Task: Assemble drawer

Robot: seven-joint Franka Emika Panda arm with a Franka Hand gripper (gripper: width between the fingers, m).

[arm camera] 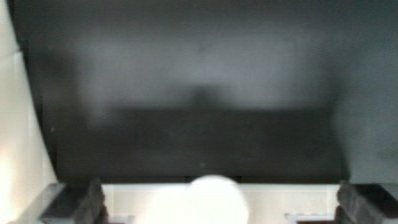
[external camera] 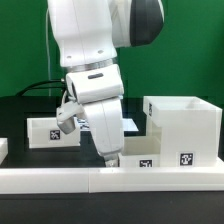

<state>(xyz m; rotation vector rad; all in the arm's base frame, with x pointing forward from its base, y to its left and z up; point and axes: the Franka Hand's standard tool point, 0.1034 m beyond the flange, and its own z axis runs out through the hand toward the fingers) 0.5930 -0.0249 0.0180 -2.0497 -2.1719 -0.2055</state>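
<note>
The large white drawer casing [external camera: 181, 127] stands at the exterior view's right, with a tag low on its front. One small open-topped box [external camera: 50, 131] sits at the left. The other small box [external camera: 137, 154] lies in front, against the casing. My gripper [external camera: 111, 158] is lowered at this box's left end. In the wrist view my fingers [arm camera: 79, 201] stand wide apart. A white part of the box [arm camera: 151, 193] with a rounded white knob [arm camera: 214, 194] lies between them. The jaws are open around it, and I cannot tell whether they touch it.
A low white rail [external camera: 60, 180] runs along the table's front edge. The black tabletop [arm camera: 196, 90] stretches beyond the gripper. A white edge [arm camera: 11, 110] shows at one side of the wrist view. The arm hides the table's middle in the exterior view.
</note>
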